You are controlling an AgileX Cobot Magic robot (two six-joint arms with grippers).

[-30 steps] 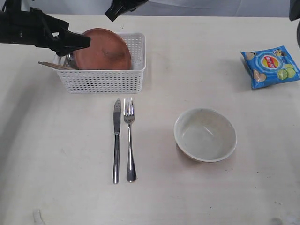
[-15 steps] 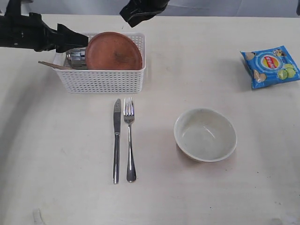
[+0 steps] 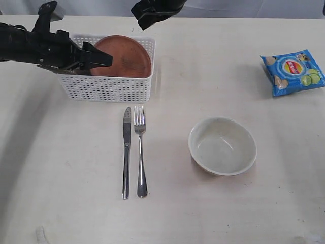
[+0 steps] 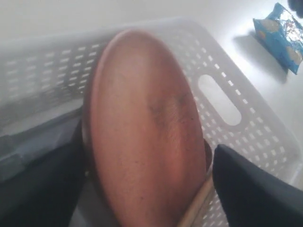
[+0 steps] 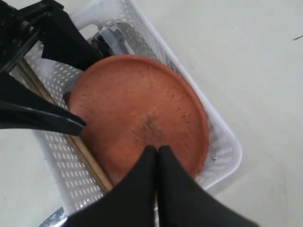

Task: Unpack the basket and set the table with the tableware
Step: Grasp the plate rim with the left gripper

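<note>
The plate [image 3: 124,55] sits in the basket [image 3: 109,89], with knife [image 3: 126,152] and fork [image 3: 140,152] before it.

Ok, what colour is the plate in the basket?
Reddish-brown plate, with a darker smudge mid-face; clearest in the right wrist view.

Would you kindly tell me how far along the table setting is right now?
Done: knife, fork and bowl lie on the table. In hand: the left gripper has its fingers open either side of the plate, which leans in the basket; the right gripper is shut over it. Left: plate, chopsticks and steel cup to come out.
</note>
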